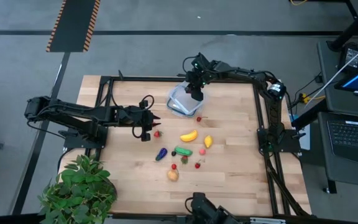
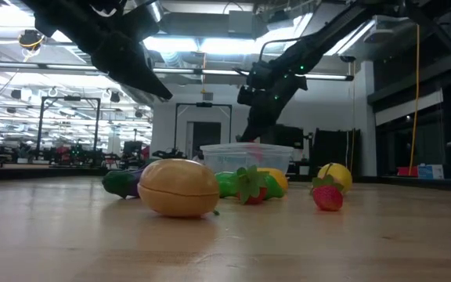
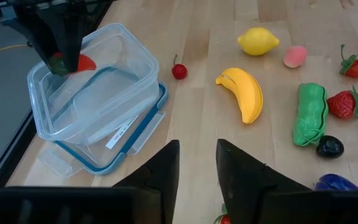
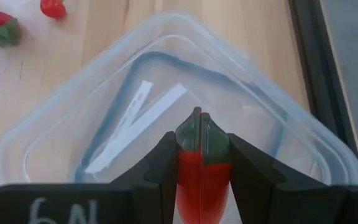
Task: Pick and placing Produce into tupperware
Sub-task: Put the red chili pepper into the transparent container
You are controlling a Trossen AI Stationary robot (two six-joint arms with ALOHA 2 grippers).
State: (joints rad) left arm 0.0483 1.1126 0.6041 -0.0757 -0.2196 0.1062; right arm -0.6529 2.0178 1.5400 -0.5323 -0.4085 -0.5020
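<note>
Tupperware (image 1: 180, 103) mouth open upward, right gripper (image 1: 195, 93) with red pepper (image 4: 199, 180) occupying the space above it, produce cluster (image 1: 188, 149) crowding mid-table, bare wood around the cluster, potted plant (image 1: 79, 190) blocking near-left corner

A pale wooden table (image 1: 229, 174) bears the clear tupperware (image 1: 180, 106) and scattered toy produce (image 1: 189, 136).

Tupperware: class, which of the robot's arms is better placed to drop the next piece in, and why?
Right. The right gripper hangs directly over the tupperware, fingers shut on a red pepper. The left gripper is off beside the produce, fingers open and empty.
</note>
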